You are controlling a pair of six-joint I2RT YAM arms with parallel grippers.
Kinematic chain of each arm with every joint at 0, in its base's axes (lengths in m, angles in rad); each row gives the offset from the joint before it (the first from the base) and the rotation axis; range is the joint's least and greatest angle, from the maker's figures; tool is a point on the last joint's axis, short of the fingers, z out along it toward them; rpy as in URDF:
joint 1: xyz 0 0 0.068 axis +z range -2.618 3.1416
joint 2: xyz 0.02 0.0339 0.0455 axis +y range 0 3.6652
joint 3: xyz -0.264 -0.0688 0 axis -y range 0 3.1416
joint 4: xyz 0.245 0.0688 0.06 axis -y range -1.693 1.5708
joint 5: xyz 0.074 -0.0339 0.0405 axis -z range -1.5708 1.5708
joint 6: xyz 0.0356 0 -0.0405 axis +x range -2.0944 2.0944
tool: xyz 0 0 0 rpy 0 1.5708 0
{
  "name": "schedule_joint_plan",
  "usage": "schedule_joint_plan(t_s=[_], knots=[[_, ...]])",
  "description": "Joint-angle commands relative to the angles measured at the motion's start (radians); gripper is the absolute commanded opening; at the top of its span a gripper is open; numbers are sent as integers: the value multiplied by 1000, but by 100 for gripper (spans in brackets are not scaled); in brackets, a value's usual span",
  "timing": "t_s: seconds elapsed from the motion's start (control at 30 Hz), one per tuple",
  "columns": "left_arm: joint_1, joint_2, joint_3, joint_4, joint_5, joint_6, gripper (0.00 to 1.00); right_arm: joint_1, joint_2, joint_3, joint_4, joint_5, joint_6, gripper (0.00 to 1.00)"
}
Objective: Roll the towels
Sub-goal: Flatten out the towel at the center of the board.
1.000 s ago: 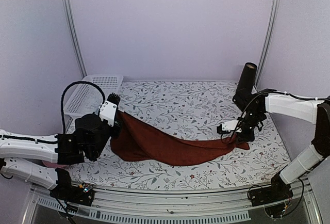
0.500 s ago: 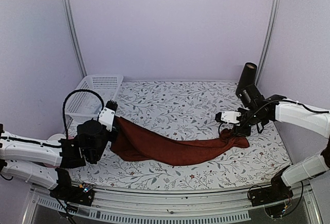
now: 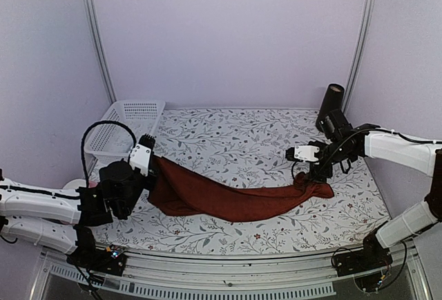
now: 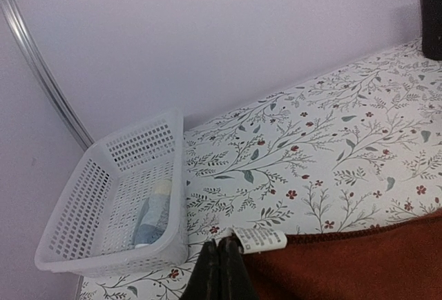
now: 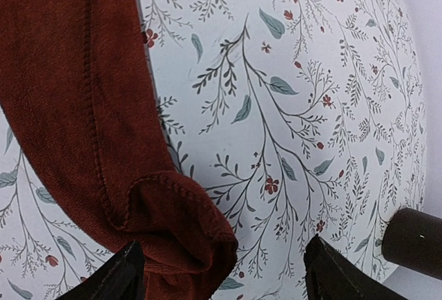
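A dark red-maroon towel (image 3: 221, 200) lies stretched in a long, rumpled band across the flower-patterned bench (image 3: 235, 134), running from the left gripper (image 3: 153, 170) at the near left to the right gripper (image 3: 319, 175) at the right side. The left jaws are pressed together on the towel's edge, just beside its small white care label (image 4: 260, 238), and that corner is raised well off the bench. The right jaws stand wide apart and grip nothing, one to either side of the towel's bunched, folded-over far corner (its hem stitching shows clearly in the right wrist view), which rests on the bench. A white slotted basket (image 3: 128, 124) sits at the back left, well apart from the cloth; a pale blue and cream object (image 4: 153, 210) lies inside, too blurred to identify. A dark cylinder (image 3: 333, 103) stands upright at the back right corner.
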Motion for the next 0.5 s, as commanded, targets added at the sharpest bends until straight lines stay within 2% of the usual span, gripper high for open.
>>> schedule_joint_plan(t_s=[0.0, 0.1, 0.27, 0.43, 0.47], knots=[[17, -6, -14, 28, 32, -16, 0, -23, 91, 87, -44, -74, -23, 80], [17, 4, -12, 29, 40, -15, 0, -26, 146, 107, -47, -74, -7, 76], [18, 10, -10, 27, 49, -16, 0, -32, 193, 116, -77, -91, 15, 60], [18, 10, -12, 27, 61, -15, 0, -35, 208, 98, -83, -97, 15, 27], [18, 10, -12, 27, 64, -15, 0, -35, 211, 98, -82, -99, 18, 26]])
